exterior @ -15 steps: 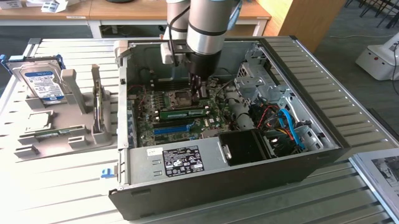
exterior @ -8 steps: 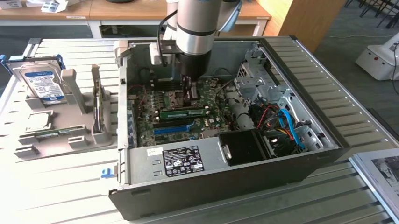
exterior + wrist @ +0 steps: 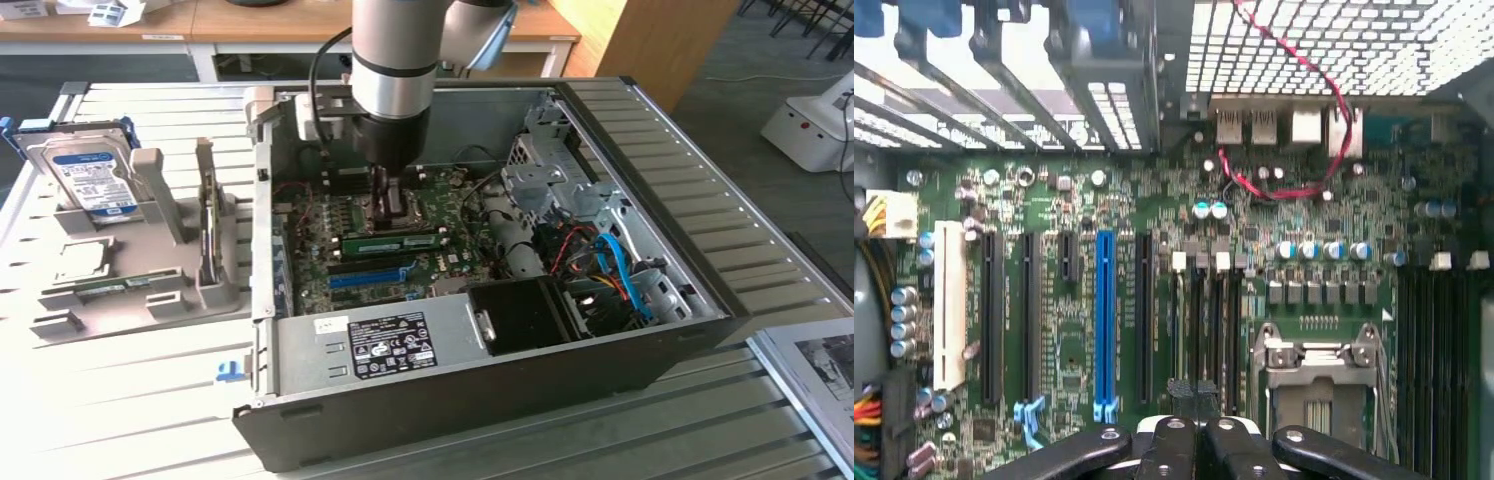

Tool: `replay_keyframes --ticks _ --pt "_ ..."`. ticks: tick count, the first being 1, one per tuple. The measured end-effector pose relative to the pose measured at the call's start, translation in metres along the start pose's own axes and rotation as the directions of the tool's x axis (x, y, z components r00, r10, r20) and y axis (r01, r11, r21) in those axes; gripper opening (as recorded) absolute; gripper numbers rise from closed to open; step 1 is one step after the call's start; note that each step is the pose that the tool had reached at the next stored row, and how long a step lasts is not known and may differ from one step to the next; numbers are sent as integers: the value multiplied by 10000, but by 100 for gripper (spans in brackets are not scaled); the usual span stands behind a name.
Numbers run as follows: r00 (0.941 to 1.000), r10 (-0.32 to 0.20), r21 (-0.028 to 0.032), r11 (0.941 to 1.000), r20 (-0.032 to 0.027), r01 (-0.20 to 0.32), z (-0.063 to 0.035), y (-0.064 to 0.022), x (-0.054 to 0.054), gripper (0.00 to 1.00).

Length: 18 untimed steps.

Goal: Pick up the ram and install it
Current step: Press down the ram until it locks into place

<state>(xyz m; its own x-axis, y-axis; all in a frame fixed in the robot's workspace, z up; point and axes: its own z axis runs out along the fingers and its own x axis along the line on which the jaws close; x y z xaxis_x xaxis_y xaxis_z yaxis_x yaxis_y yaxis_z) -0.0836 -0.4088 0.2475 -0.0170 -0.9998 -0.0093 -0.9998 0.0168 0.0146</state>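
Showed an open computer case (image 3: 467, 400) lying on a slatted metal table (image 3: 134, 400), filling the centre and right of the exterior view's frame. Showed a grey robot arm (image 3: 396, 70) coming down from the upper centre of that frame into the case, over the large green motherboard (image 3: 441, 265).

Had the jaws pressed together, seen in the wrist view as two dark fingers (image 3: 1172, 445) meeting with no gap, low over the board. Could not tell whether anything was pinched between them.

Placed the ram (image 3: 391, 241), a narrow green stick, at the centre of the exterior view's frame, standing on edge across the motherboard, just below the jaws and just above a long blue slot (image 3: 367, 277). Could not tell whether the jaws touched it.

In the wrist view, showed a metal processor socket (image 3: 1314, 370) and a red wire (image 3: 1294, 190) looped near the rear ports.

At the exterior view's left, showed a grey holder (image 3: 147, 300) on the table, with a hard drive (image 3: 91, 180) standing upright in it.
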Motion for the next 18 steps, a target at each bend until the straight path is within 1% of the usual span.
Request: replay_keyframes --ticks 5,9,14,18 --pt "10000 -1 0 10000 -1 1 0 9 0 10" --pt "10000 0 2 10000 -1 0 0 33 0 10" --pt "10000 -1 3 10000 -1 1 1 34 1 10" --pt "10000 0 3 10000 -1 0 23 37 1 10"
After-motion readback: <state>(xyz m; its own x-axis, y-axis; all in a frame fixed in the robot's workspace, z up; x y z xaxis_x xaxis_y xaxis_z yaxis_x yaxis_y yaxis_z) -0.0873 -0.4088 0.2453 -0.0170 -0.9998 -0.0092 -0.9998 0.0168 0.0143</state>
